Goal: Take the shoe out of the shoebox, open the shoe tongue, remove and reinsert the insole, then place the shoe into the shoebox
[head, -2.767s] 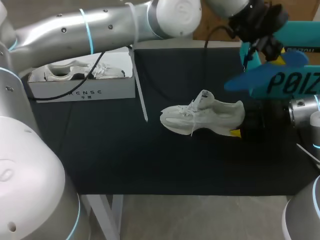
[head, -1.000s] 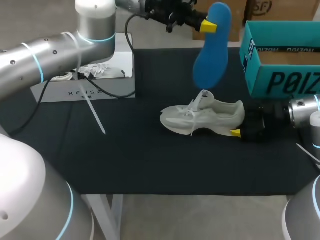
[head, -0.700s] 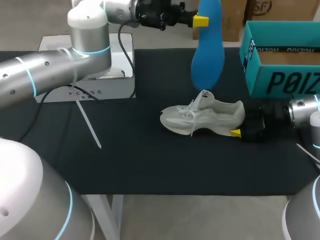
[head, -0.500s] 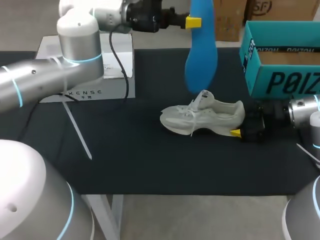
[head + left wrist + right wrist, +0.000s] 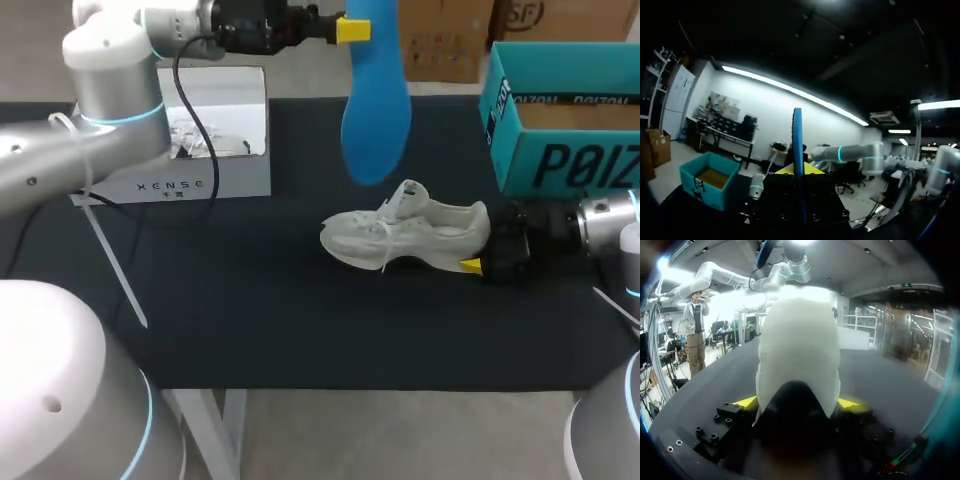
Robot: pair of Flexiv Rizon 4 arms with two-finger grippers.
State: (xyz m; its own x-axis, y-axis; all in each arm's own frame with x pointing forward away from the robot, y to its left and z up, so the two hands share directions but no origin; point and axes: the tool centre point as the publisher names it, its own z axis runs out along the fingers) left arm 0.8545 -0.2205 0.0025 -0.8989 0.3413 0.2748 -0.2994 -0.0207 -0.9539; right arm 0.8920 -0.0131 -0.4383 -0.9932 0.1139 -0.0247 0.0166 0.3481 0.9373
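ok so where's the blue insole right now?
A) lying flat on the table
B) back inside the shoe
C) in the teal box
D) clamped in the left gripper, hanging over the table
D: the left gripper pinches the top end of the blue insole, which hangs upright in the air, outside the white shoe lying on the table.
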